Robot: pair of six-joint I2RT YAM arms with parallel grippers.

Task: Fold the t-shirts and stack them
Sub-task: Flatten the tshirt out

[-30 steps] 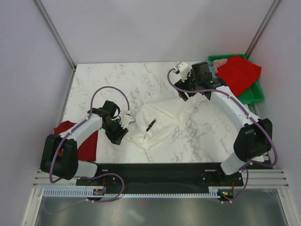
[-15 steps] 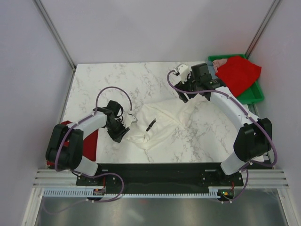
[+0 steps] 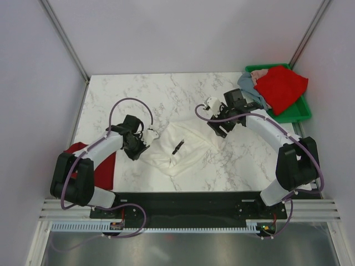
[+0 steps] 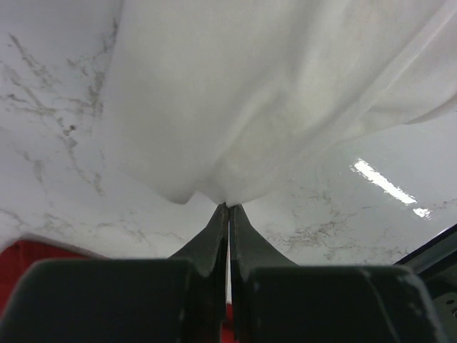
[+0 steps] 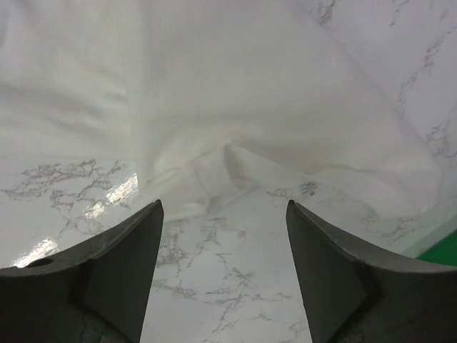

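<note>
White t-shirt (image 3: 188, 145), long axis left-right

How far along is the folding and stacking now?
Done: perhaps one red t-shirt, lying beside the left arm. In hand: the white t-shirt, pinched by the left gripper; the right gripper is open over it. Left: a second red t-shirt and a grey-blue t-shirt in the green bin.
</note>
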